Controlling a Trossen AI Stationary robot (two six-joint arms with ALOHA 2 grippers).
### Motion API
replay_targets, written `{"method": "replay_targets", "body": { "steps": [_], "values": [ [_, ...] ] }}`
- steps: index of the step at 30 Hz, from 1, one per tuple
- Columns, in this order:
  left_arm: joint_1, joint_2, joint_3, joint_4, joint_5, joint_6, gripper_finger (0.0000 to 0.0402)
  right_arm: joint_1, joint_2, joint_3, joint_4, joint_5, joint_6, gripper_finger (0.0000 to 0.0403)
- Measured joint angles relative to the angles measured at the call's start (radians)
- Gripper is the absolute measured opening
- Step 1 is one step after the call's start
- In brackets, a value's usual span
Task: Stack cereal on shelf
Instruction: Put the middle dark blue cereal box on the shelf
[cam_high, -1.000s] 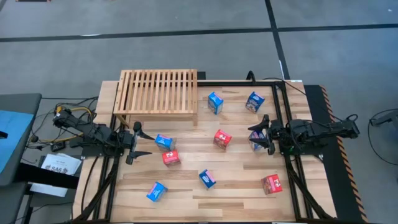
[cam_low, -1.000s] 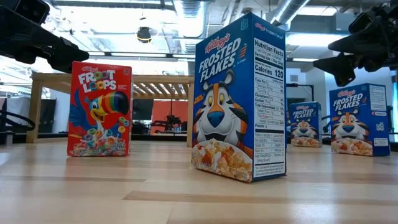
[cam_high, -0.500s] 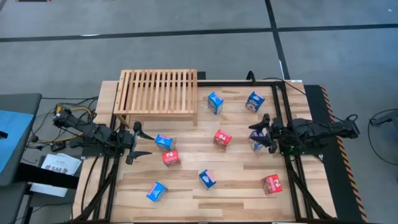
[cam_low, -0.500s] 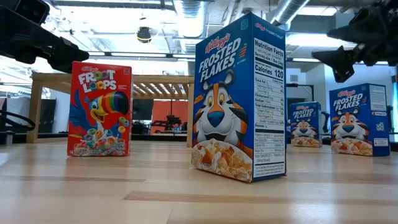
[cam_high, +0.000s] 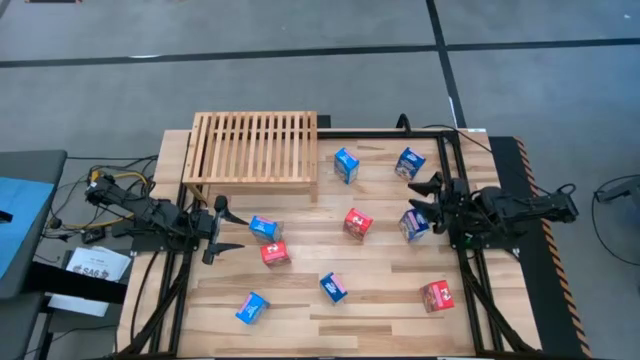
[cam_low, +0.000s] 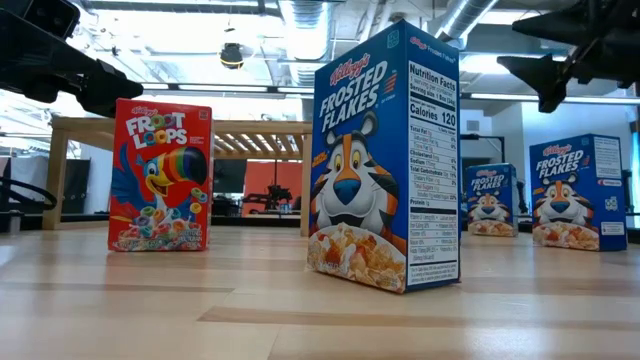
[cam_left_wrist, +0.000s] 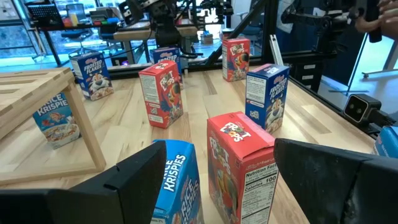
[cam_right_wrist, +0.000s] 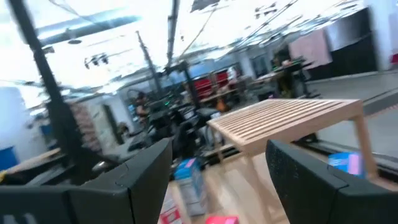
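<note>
Right claw (cam_high: 427, 194) is hanging wide apart above a blue box (cam_high: 413, 224); left claw (cam_high: 217, 230) is sitting apart too, facing another blue box (cam_high: 264, 229).

My two arms are matte black, jointed and slim, each ending in broad, flat dark fingers (cam_left_wrist: 137, 180); a tangle of cables with orange tips trails off the left arm (cam_high: 140, 215).

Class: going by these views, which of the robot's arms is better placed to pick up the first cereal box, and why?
Probably the left. Its open left gripper sits low beside a blue box and a red box; the right gripper is tilted above its nearest box.
</note>
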Motion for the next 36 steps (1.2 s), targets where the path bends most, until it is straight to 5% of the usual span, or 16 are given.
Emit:
{"method": "replay_targets", "body": {
  "steps": [14,26,36],
  "values": [
    [0.0,0.0,0.0,0.0,0.0,0.0,0.0289,0.0,0.19,0.302,-0.307,0.045,0.056,0.0286],
    [0.0,0.0,0.0,0.0,0.0,0.0,0.0289,0.001,0.533,0.637,-0.825,0.107,0.445,0.0286],
    [0.0,0.0,0.0,0.0,0.0,0.0,0.0289,0.001,0.688,0.781,-1.115,-0.03,0.867,0.0286]
  ]
}}
